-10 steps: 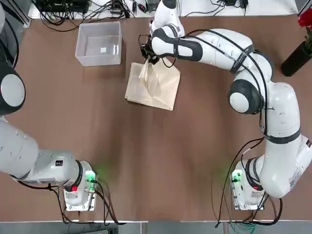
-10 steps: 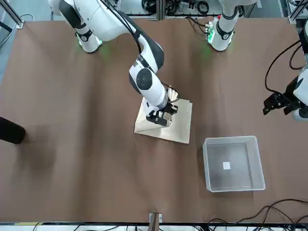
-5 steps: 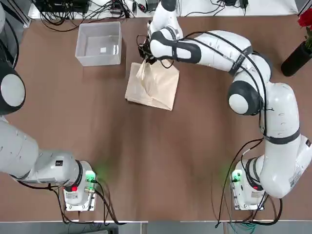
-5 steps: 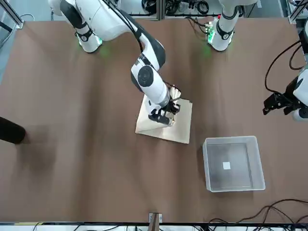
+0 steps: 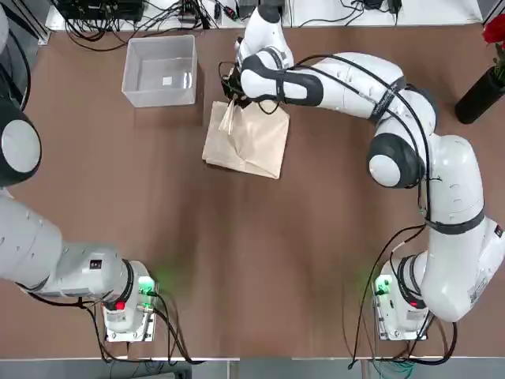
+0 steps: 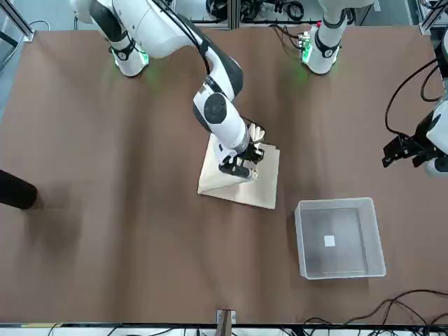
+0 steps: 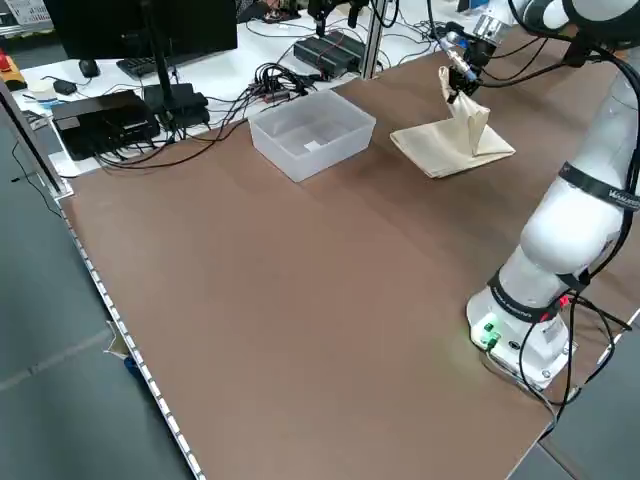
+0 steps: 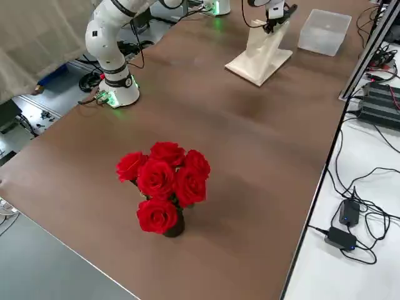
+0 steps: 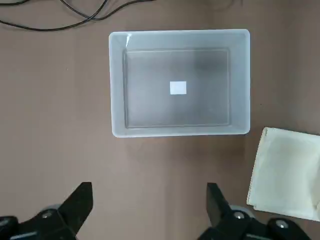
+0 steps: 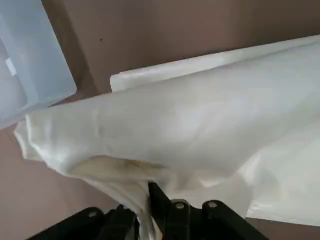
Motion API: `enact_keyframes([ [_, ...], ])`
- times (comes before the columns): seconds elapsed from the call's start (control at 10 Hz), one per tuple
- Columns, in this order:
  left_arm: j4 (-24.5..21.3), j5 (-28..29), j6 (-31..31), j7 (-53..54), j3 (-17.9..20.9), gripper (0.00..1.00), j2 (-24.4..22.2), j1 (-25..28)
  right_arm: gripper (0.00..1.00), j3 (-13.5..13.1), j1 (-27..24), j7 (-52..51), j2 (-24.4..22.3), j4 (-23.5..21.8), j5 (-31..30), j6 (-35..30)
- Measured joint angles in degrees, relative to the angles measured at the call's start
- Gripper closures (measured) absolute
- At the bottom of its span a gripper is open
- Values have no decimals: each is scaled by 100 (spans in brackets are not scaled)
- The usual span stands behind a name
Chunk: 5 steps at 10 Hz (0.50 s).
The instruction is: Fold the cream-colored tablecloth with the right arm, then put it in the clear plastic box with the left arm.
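Note:
The cream-colored tablecloth (image 5: 256, 146) lies folded on the brown table, just right of the clear plastic box (image 5: 160, 99). My right gripper (image 5: 233, 91) is shut on the cloth's far left edge and holds it lifted in a peak (image 7: 462, 105). In the right wrist view the fabric (image 10: 200, 130) bunches between the fingers. My left gripper (image 9: 149, 205) hovers open high above the box (image 9: 116, 85), at the table's left side (image 6: 399, 150). The box holds only a small white label (image 9: 178, 88).
A black vase of red roses (image 8: 165, 187) stands at the table's right side (image 5: 481, 87). Cables and electronics (image 5: 118, 12) lie beyond the far edge. The two arm bases (image 5: 126, 304) (image 5: 398, 304) sit at the near edge.
The right gripper, still pinching the cloth's lifted edge, has shifted slightly toward the near edge and the box. The left arm has not moved.

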Motion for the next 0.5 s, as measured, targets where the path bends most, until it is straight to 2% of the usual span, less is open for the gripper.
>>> enact_keyframes([
  [0.5, 13, 0, 3, 0, -1, 0, 0, -2, 92, 0, 59, 0, 122, 0, -3, 179],
])
